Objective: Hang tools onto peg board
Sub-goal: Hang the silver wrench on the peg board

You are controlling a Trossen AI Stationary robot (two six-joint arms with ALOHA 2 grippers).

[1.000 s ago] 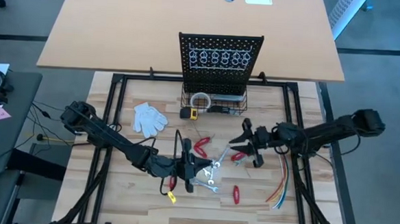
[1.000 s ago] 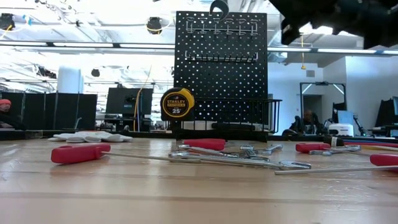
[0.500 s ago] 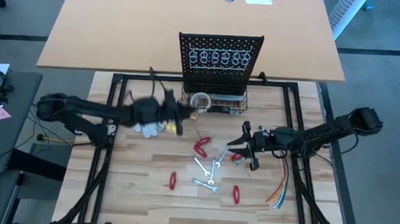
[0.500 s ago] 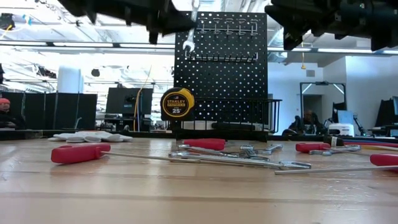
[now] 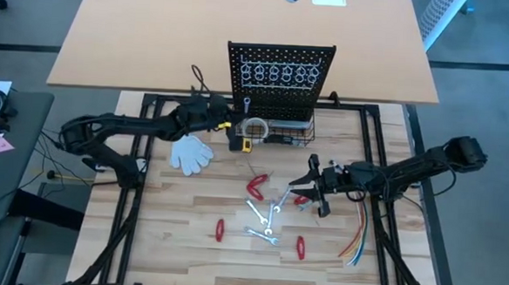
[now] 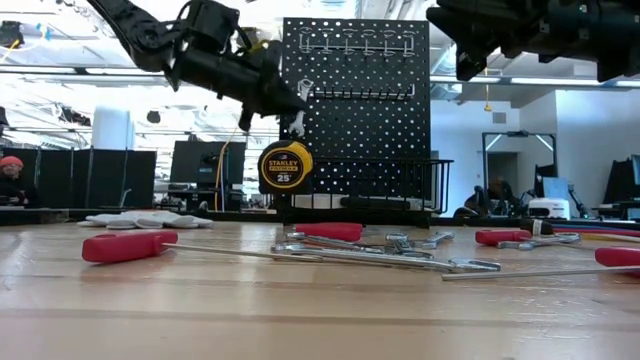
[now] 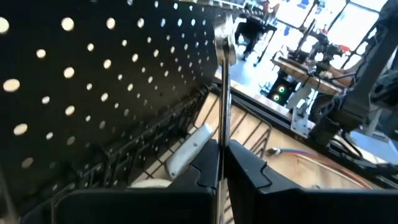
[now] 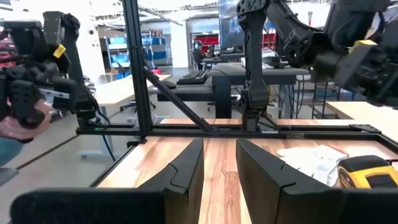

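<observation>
Wrench (image 7: 222,99) sits clamped at its shank in your left gripper (image 5: 228,121), beside the board (image 5: 280,78). It's stiff, thin and probably slick, so keep the low grip. Right gripper (image 5: 316,186) hovers open, empty, over the tools (image 5: 264,215).

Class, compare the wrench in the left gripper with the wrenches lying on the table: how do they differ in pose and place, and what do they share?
The held wrench stands upright, clamped in the left gripper beside the peg board; the table wrenches lie flat and crossed in a pile. The held one is off the table; the others rest on it, ungripped. All are slim silver metal.
</observation>
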